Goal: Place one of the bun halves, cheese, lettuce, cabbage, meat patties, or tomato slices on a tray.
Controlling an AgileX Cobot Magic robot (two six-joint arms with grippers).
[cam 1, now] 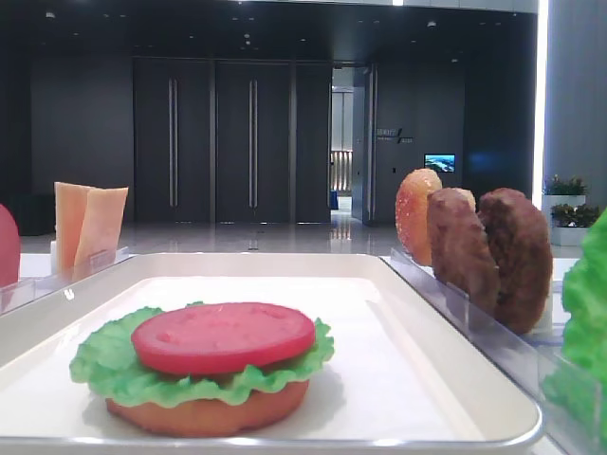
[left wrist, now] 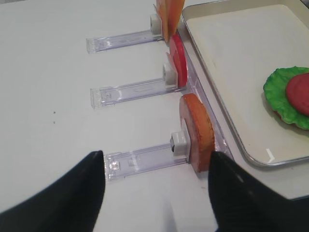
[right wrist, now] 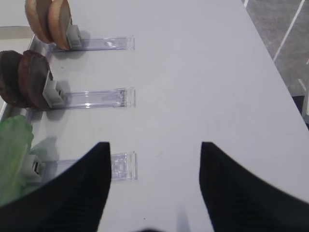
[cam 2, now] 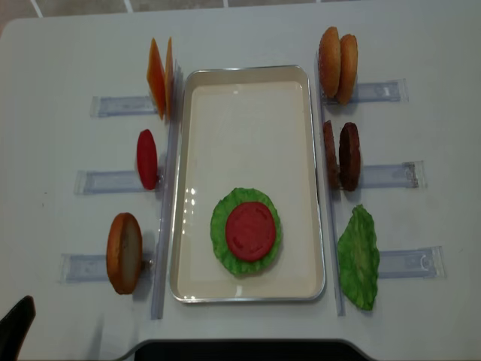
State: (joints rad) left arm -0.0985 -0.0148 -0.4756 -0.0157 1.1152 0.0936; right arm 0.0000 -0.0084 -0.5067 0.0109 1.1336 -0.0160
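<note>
The white tray [cam 2: 316, 150] lies mid-table. On it a flat bun half [cam 1: 209, 409] carries a lettuce [cam 2: 219, 226] leaf and a tomato slice [cam 2: 249, 231]. Left of the tray, clear holders keep cheese [cam 2: 159, 77], another tomato slice [cam 2: 146, 158] and a bun half [left wrist: 197, 131] on edge. To the right stand two bun halves [cam 2: 337, 54], meat patties [cam 2: 342, 156] and a second lettuce leaf [cam 2: 358, 257]. My left gripper [left wrist: 157, 153] hovers open before the left bun half's holder, holding nothing. My right gripper [right wrist: 154, 144] is open and empty over bare table beside the lettuce holder.
Clear plastic holders [cam 2: 109, 180] stick out sideways from both long sides of the tray. A dark part of my left arm [cam 2: 16, 327] shows at the table's near left corner. The table's right edge [right wrist: 270, 63] runs well away from the right holders.
</note>
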